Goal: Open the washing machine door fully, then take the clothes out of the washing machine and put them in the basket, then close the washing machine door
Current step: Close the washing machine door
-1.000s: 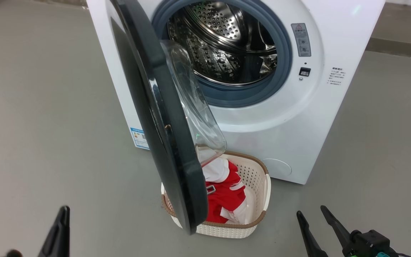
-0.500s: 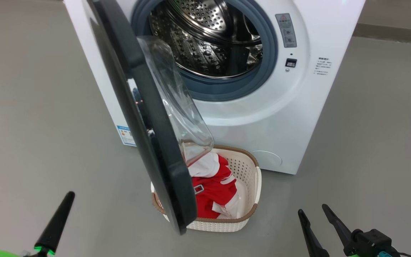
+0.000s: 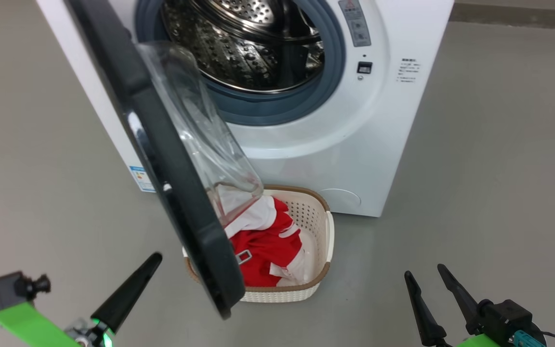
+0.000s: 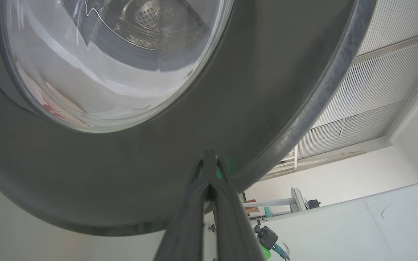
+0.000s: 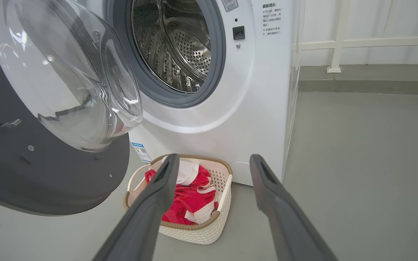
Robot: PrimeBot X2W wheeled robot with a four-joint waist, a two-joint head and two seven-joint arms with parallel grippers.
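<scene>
My left gripper (image 3: pixel 152 261), jaws pressed together and empty, has risen nearer the washing machine door (image 3: pixel 176 193). My right gripper (image 3: pixel 424 272) stays spread wide, empty. The clothes (image 3: pixel 263 250) lie in the basket (image 3: pixel 324 226) below.

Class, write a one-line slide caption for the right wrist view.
Open right gripper faces the basket of red clothes before the washing machine, its door open.

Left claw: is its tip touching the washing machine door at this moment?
Apart. In the head view, bare grey floor shows between the tip of the shut left claw and the dark rim of the washing machine door.
</scene>
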